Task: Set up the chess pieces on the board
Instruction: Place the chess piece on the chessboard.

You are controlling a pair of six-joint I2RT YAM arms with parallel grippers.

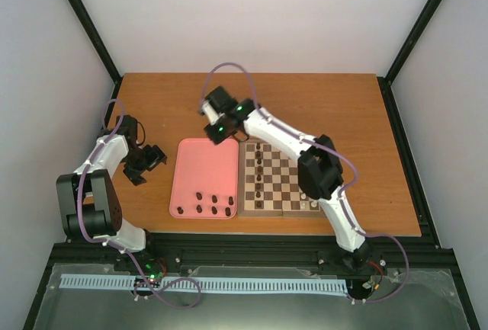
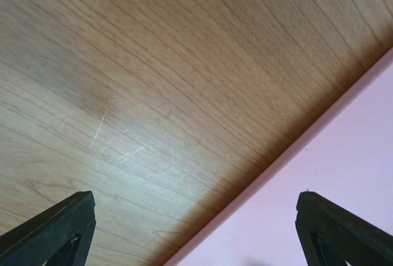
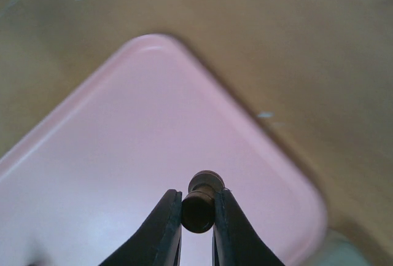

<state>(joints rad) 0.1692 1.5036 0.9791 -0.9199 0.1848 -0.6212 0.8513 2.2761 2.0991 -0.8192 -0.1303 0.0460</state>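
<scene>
My right gripper (image 3: 198,199) is shut on a small dark chess piece (image 3: 205,183), held above the pink tray's (image 3: 123,143) far right corner. From above, that gripper (image 1: 213,129) hangs over the tray's (image 1: 204,166) back edge, just left of the board (image 1: 287,174). The checkered board carries a column of dark pieces (image 1: 259,170) along its left side. Several more dark pieces (image 1: 214,204) lie at the tray's near end. My left gripper (image 1: 151,159) stands open left of the tray, nothing between its fingers (image 2: 67,220).
The wooden table (image 2: 153,82) shows bare under my left gripper, with the tray's pink rim (image 2: 344,155) running diagonally at its right. Black frame posts and white walls close in the table's back and sides.
</scene>
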